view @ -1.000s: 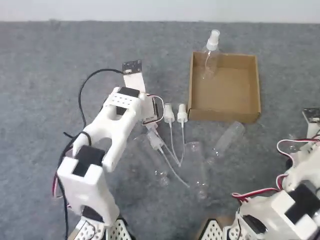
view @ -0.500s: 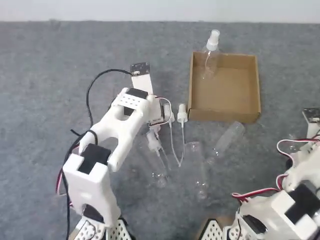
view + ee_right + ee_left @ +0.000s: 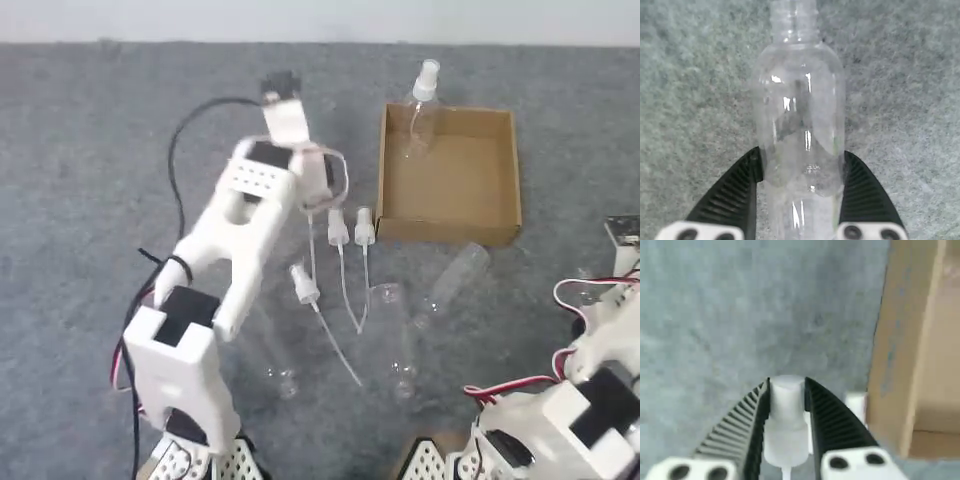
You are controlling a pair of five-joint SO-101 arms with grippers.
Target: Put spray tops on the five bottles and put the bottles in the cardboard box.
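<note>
Spray top, white, sat clamped between the ribbed jaws of the left gripper. It was held above the grey carpet, just beside an outer wall of the cardboard box, with its thin tube hanging below it. The right gripper was closed around the body of a clear bottle that had no top, with carpet beneath it.

A capped bottle stood in the box's far corner. One loose top and a second loose top lay side by side on the carpet, just left of the box's near left corner. A third loose top lay nearer the arms, its tube trailing away. Near it, an uncapped bottle and a slanted bottle lay on their sides. What seemed to be another faint bottle lay beside the left arm, hard to make out.
</note>
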